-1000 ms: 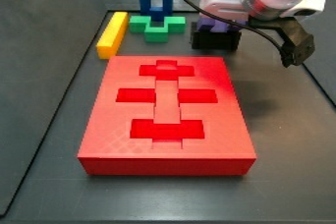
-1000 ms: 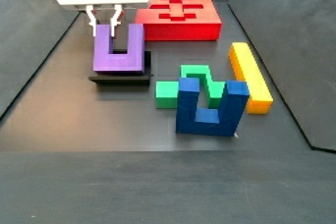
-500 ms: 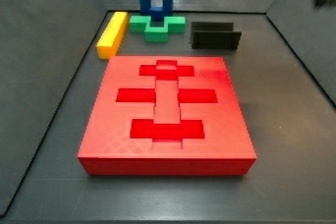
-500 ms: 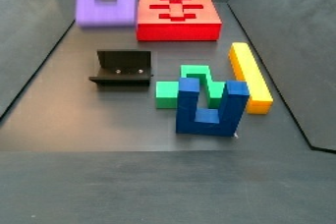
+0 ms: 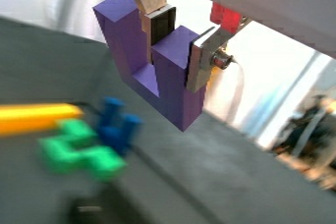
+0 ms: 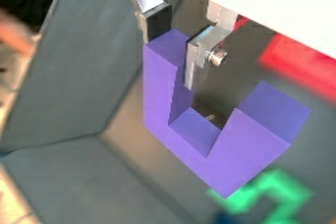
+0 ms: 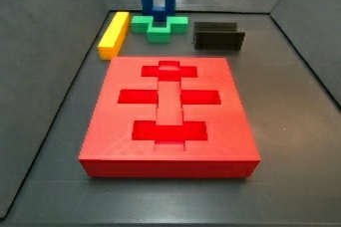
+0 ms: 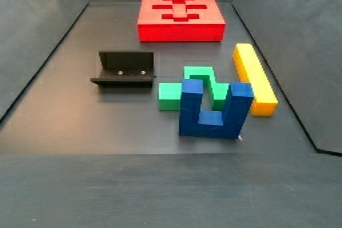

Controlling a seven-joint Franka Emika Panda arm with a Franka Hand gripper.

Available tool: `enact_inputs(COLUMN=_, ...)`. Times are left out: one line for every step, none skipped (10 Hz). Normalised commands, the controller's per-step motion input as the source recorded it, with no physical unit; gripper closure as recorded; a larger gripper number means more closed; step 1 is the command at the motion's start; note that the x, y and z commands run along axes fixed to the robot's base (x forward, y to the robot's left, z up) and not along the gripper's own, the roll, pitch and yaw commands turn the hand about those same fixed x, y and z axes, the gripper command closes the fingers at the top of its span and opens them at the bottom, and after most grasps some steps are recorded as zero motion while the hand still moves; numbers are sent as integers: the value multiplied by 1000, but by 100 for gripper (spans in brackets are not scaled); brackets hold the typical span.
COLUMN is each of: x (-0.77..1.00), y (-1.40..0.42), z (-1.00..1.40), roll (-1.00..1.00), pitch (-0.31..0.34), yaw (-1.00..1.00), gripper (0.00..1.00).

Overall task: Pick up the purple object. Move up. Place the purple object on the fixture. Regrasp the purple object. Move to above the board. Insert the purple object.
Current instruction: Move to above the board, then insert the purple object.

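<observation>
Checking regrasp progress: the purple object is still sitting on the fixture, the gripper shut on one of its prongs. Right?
No. The purple object is off the fixture, which stands bare in both side views; the wrist views show the gripper shut on one prong, out of both side views.

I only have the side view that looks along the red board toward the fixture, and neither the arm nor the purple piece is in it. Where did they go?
Observer: Both are above the frame. In both wrist views the gripper is shut on the purple object.
Operator: How is it gripped?
Observer: In a wrist view one prong sits between the fingers; the other prong sticks out free to the side.
Operator: Is the fixture bare, then?
Observer: Yes. In both side views the fixture has nothing on it.
Operator: Is the board under the piece?
Observer: A blurred edge of the board shows off to one side of it; I cannot tell more.
</observation>
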Motion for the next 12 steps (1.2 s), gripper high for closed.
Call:
enact_inputs(x=-1400, y=-1239, z=283, roll=-1000, pitch=29, yaw=46, gripper=100)
enact_inputs(x=-1400, y=-1202, z=250, roll=-1000, pitch=19, yaw=50, gripper=100)
enact_inputs(x=-1400, y=-1150, z=269, roll=-1000, pitch=-12, yaw=60, gripper=100)
enact_inputs(x=-1400, y=-1099, z=256, roll=-1000, pitch=-26, yaw=65, gripper=100)
enact_inputs(x=-549, y=-353, z=78, roll=-1000, pitch=-49, yaw=66, gripper=100)
enact_inputs(x=-83, y=60, z=-20, roll=-1000, pitch=-58, yaw=61, gripper=100)
enact_inputs(x=42, y=107, z=-33, roll=-1000, pitch=-32, yaw=30, gripper=100)
enact_inputs(x=15, y=35, z=2, roll=-903, pitch=-29, yaw=25, gripper=100)
enact_inputs(x=-46, y=19, z=-3, roll=-577, pitch=-68, yaw=14, gripper=100)
enact_inputs(x=-80, y=35, z=3, roll=-340, pitch=-94, yaw=8, gripper=100)
enact_inputs(x=-83, y=29, z=7, roll=-255, pitch=-101, yaw=6, gripper=100)
enact_inputs(x=0, y=31, z=0, roll=-6, pitch=0, yaw=0, gripper=100)
